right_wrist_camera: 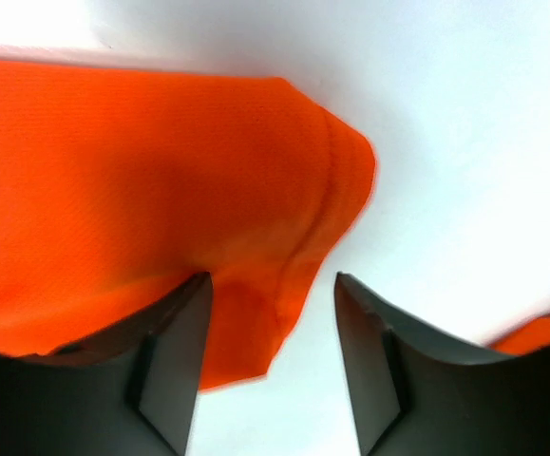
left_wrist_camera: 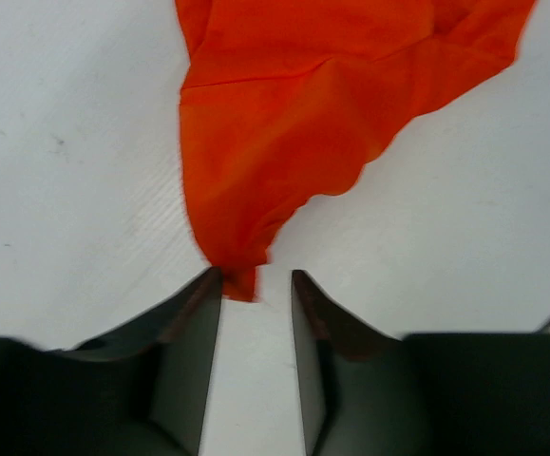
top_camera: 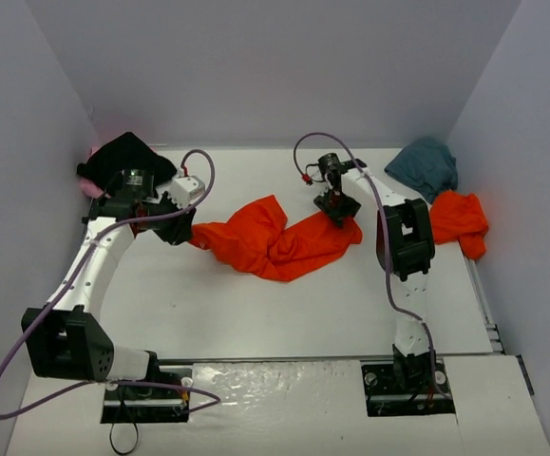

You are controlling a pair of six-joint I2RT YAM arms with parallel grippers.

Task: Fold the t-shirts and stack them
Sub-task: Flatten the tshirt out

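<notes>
So the crumpled orange-red t-shirt (top_camera: 275,242) is lying mid-tabletop (top_camera: 256,323), stretching between both arms. The left pincer (left_wrist_camera: 256,283) is sitting released, with the shirt's tip just poking between its fingertips. The right pincer (right_wrist_camera: 273,283) is gaping too, cloth lying loose beside one finger. At the back, the black t-shirt (top_camera: 127,157) is sitting left, the teal-grey t-shirt (top_camera: 426,163) and second orange-red t-shirt (top_camera: 460,223) right.

No legible text, label or number on anything.
</notes>
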